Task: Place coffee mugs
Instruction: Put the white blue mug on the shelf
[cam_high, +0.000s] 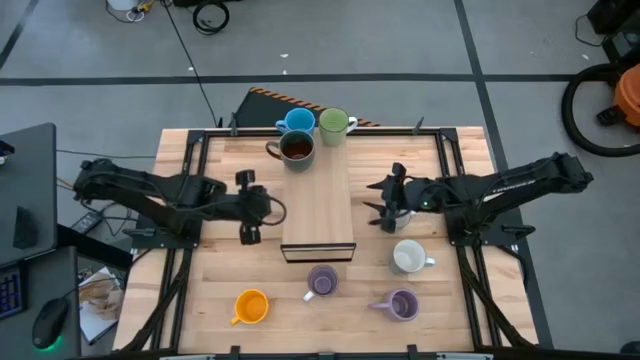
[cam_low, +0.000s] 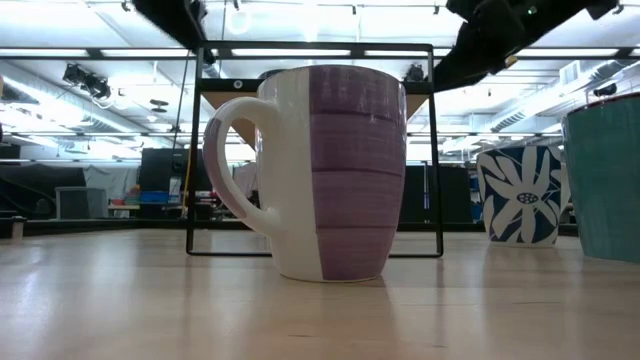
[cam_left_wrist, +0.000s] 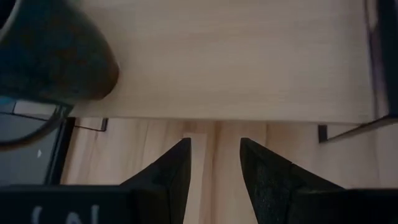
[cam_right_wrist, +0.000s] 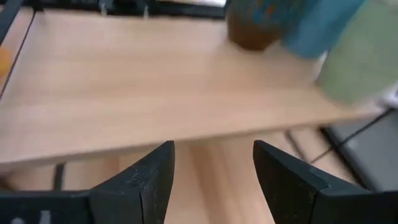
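Note:
A raised wooden shelf (cam_high: 318, 205) stands mid-table. On its far end sit the blue mug (cam_high: 297, 122), the green mug (cam_high: 333, 124) and the dark brown mug (cam_high: 297, 148). On the table near the front stand a white mug (cam_high: 408, 257), two lavender mugs (cam_high: 321, 282) (cam_high: 400, 304) and the orange mug (cam_high: 250, 306). A white shape (cam_high: 403, 213), seemingly the second white mug, is partly hidden under the right arm. My left gripper (cam_high: 265, 207) is open at the shelf's left side. My right gripper (cam_high: 374, 200) is open at its right side. Neither holds anything.
A black metal frame (cam_high: 200, 150) borders the tabletop on all sides. In the low view the nearer lavender mug (cam_low: 320, 170) fills the middle, with a white mug with a blue flower pattern (cam_low: 520, 195) and a teal-walled mug (cam_low: 605, 180) to its right. The shelf's near half (cam_high: 318, 225) is bare.

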